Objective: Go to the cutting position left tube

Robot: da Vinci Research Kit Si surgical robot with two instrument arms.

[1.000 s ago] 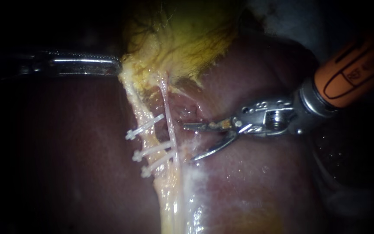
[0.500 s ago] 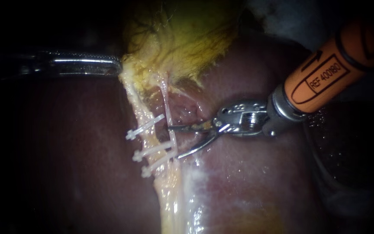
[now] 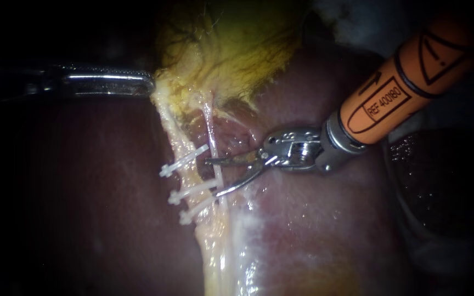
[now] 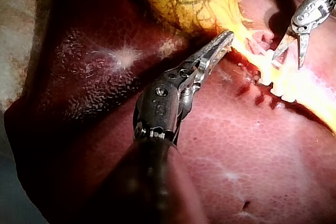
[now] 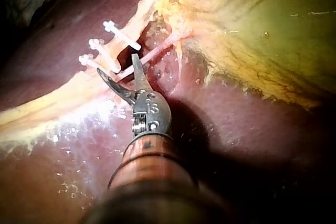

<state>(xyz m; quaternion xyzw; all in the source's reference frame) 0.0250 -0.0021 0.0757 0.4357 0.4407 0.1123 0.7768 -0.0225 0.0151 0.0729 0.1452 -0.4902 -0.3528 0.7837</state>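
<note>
The yellow gallbladder (image 3: 231, 49) lies on the dark red liver (image 3: 314, 230). My left instrument (image 3: 150, 87) comes in from the left, its jaws shut on the gallbladder's lower edge (image 4: 227, 38). Below it runs the left tube (image 3: 178, 140), yellowish, crossed by three white clips (image 3: 185, 159). A thin pale tube (image 3: 209, 126) runs just to its right. My right instrument (image 3: 210, 176), on an orange shaft, has its blades open. They straddle the thin tube, and the upper tip reaches between the top and middle clips (image 5: 123, 34). The left wrist view shows these open blades (image 4: 288, 62) beside the clips.
Wet, shiny fatty tissue (image 3: 220, 257) continues down from the clipped tubes. A dark rounded mass (image 3: 434, 170) sits at the right under the orange shaft. Liver surface surrounds the site on both sides.
My right instrument has moved left towards the clipped tubes, its open blades now reaching across the thin tube to the clips. The left instrument and tissue have stayed still.
</note>
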